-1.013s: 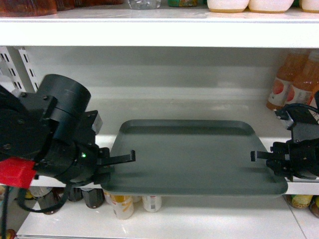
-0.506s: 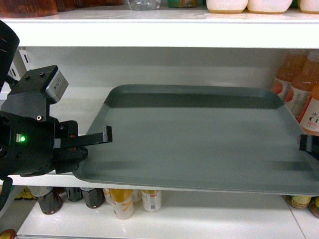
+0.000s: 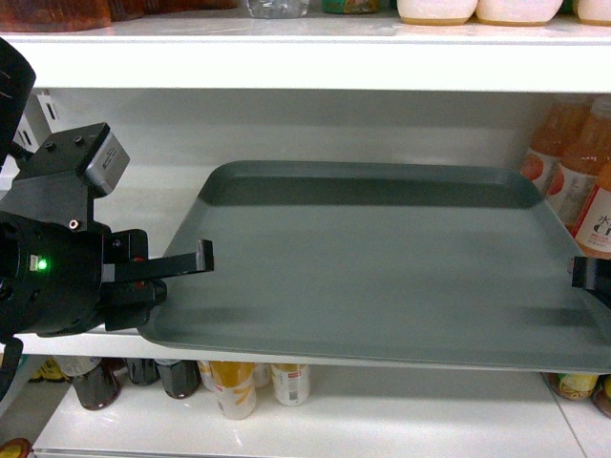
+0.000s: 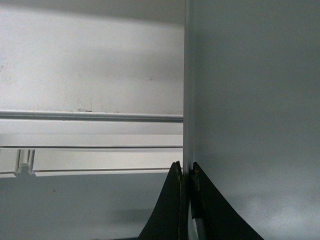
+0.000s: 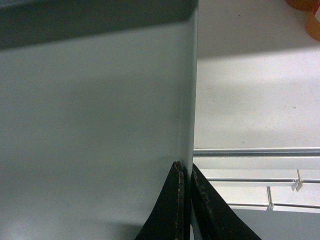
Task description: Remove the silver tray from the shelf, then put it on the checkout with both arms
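Note:
The silver tray [image 3: 382, 267] is a flat dark grey-green sheet held level in front of the white shelf [image 3: 158, 205], its front edge past the shelf lip. My left gripper [image 3: 196, 265] is shut on the tray's left rim; the left wrist view shows its fingertips [image 4: 186, 171] pinching the thin edge of the tray [image 4: 250, 100]. My right gripper [image 3: 590, 277] shows only at the frame's right edge, and in the right wrist view it [image 5: 187, 172] is clamped on the right rim of the tray [image 5: 90, 125]. The checkout is out of view.
Orange drink bottles [image 3: 563, 162] stand on the shelf just behind the tray's right corner. An upper shelf board [image 3: 286, 67] runs overhead. Dark and yellow bottles [image 3: 234, 382] sit on the lower shelf. A perforated upright [image 3: 38, 114] is behind the left arm.
Since a second ago the tray has come up and toward the camera, held by both grippers, and looks much larger. Over the last half second nearly nothing has moved.

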`<state>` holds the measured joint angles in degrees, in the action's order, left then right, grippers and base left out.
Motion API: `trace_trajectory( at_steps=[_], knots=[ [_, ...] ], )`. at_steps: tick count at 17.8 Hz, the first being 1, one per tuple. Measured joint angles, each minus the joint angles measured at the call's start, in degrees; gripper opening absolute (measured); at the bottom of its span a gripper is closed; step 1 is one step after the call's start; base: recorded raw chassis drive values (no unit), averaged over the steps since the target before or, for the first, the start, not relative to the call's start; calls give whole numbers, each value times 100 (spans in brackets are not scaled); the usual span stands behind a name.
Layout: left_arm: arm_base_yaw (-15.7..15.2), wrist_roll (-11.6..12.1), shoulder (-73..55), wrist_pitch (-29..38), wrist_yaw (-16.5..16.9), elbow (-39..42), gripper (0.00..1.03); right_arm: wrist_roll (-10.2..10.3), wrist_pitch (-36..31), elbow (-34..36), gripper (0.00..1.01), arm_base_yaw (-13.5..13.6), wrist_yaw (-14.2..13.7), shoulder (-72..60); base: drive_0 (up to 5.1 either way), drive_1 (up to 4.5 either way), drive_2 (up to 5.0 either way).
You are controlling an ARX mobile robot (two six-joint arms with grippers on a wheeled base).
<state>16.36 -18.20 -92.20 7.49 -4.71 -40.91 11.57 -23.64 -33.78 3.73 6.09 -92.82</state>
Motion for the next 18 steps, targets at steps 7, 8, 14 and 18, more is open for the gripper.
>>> trace_trajectory(
  at_steps=[7, 8, 14, 18],
  knots=[
    [0, 0, 0, 0, -4, 0, 3, 0, 2, 0, 4, 0, 0, 0, 0, 0, 0],
    [0, 0, 0, 2, -7, 0, 3, 0, 0, 0, 4, 0, 0, 0, 0, 0, 0],
    [0, 0, -7, 22, -15, 0, 3, 0, -4, 0, 4, 0, 0, -2, 8, -332, 349],
    [0, 2, -11, 2, -20, 0, 3, 0, 2, 0, 4, 2, 0, -2, -1, -426, 425]
  ],
)
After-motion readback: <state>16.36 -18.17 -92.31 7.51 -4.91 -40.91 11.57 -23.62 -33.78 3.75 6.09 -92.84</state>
